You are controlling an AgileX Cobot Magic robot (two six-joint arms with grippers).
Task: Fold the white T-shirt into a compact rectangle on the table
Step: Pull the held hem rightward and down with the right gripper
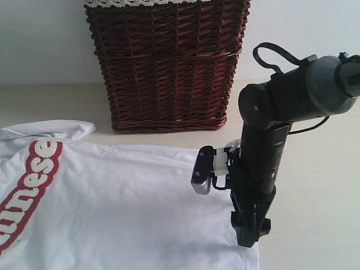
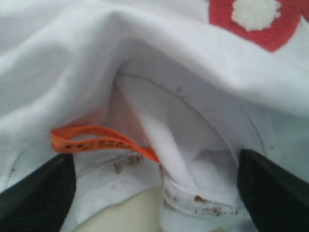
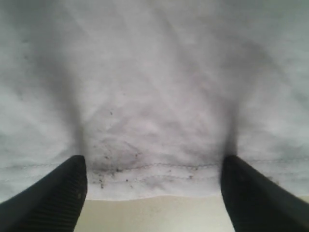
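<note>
White T-shirt (image 1: 129, 208) lies spread on the counter (image 1: 320, 225), hem (image 3: 154, 176) at your right pincer (image 3: 153, 166) and collar (image 2: 203, 203) at your left pincer (image 2: 154, 162). Both are released and straddle those edges, probably lined up to pinch for a fold. Your exterior view crops the shirt at its left and lower borders and leaves the left pincer out.

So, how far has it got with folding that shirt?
Done: the soft white short-sleeved T-shirt lies spread on the pale beige table, unfolded. In hand: the right claw straddles its hem, the left claw its collar, both open. Left: every fold.
</note>
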